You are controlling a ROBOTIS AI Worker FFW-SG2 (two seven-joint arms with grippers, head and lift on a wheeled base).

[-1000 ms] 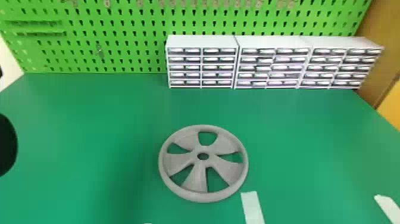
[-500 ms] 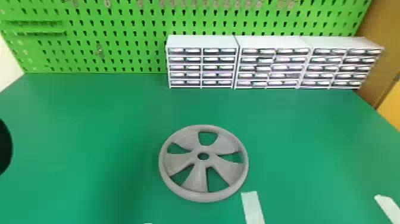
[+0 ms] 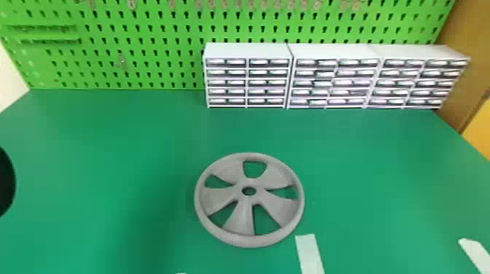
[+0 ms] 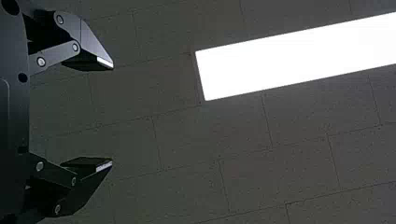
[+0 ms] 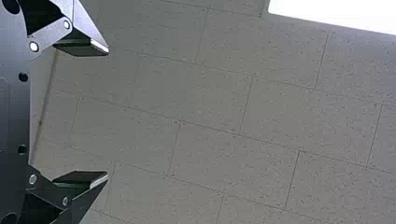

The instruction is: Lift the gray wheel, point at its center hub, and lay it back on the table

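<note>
Okay, starting at your left gripper (image 4: 112, 114): its two black fingers are spread wide in the left wrist view, with a gap between the tips. Same deal with your right gripper (image 5: 108, 113), fingers well apart over in its own wrist view. Behind both of them you've got ceiling tiles (image 4: 187, 163) and a bright light panel (image 4: 303, 56), so those wrist cams are looking up.

In the head view there's a dark rounded shape (image 3: 6, 182) poking in at the left edge, cut off enough that I can't tell you which part it is.

Your gray wheel (image 3: 240, 220) is lying flat on the green table (image 3: 109, 145), around the middle of the head view and toward the near side. The center hub (image 3: 249, 200) faces up, with a round hole through it and broad spokes fanning out to the rim. Just beside the rim, on the near right, is a pale strip (image 3: 310, 253), and a second strip (image 3: 475, 251) sits well off to the right.

Farther back, well apart from your wheel, three white drawer units (image 3: 248, 51) stand side by side along the far edge, right in front of the green pegboard (image 3: 109, 82).
</note>
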